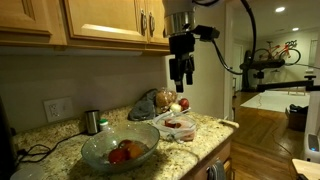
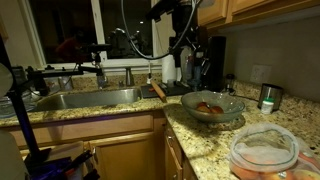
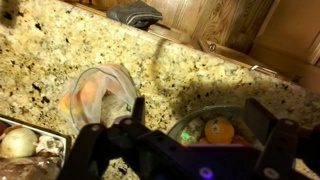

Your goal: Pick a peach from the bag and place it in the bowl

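High above the counter [image 3: 40, 50], the gripper [image 1: 180, 82] hung wide open and empty. The peach [image 3: 90, 93] sat inside the crumpled bag [image 3: 112, 80], near the bowl [image 1: 98, 150]. It looked soft, round, easily bruised; I'd pinch it gently across its middle, avoiding the flimsy bag.

Arm [image 1: 178, 20]: was pale grey and rounded at the wrist.
Claw [image 1: 180, 78]: was black, blocky and two-pronged.
Cable [image 2: 130, 35]: was thin and black, looping off the arm.
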